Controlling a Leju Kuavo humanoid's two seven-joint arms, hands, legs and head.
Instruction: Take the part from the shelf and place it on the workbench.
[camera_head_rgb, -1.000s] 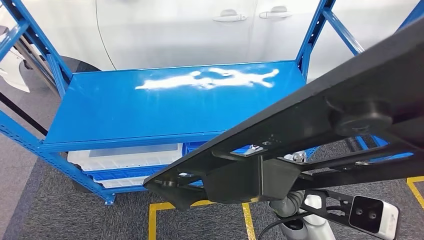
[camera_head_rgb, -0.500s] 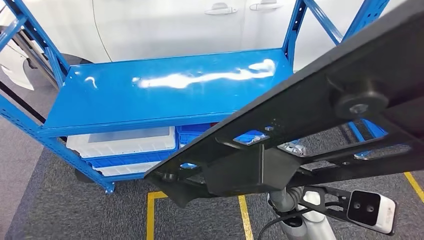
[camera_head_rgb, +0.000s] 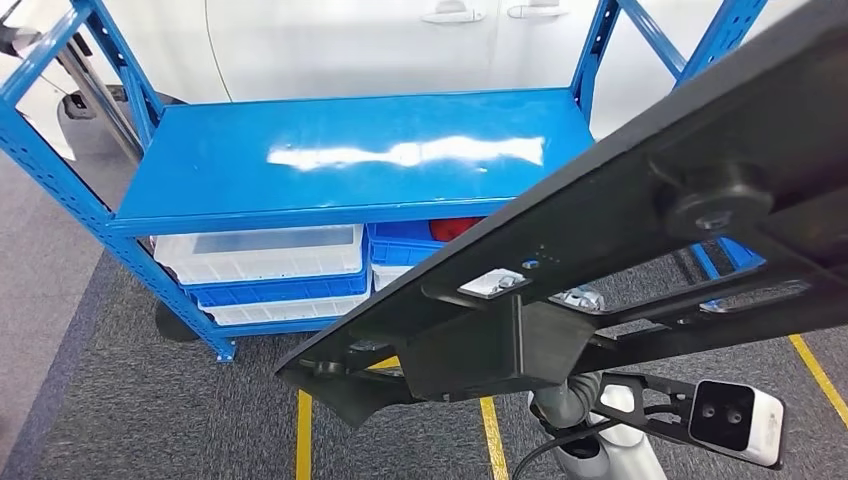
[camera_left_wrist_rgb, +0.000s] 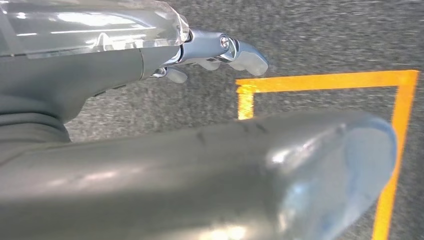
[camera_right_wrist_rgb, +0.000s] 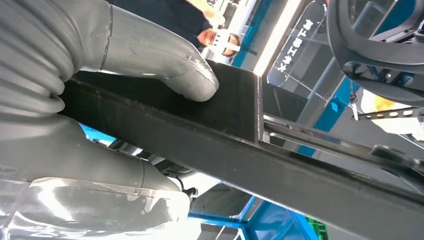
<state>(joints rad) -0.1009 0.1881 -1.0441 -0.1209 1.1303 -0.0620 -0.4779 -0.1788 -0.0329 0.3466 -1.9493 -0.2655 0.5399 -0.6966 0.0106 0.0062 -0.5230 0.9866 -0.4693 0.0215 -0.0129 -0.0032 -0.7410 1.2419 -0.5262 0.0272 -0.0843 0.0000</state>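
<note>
A long black part (camera_head_rgb: 640, 240) is carried across the right half of the head view, in front of the blue shelf (camera_head_rgb: 350, 160). It is clamped by the right hand (camera_right_wrist_rgb: 95, 115). The left hand (camera_left_wrist_rgb: 200, 125) is held over grey carpet, grasping nothing, fingers apart.

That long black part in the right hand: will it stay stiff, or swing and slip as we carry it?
The black part looks rigid: a straight, unsagging frame with bolted brackets. It reaches well past the right hand, so it will probably lever and swing on turns. The hand grips one flat, smooth-looking edge, thumb on top, so it may twist or slide if jolted.
</note>
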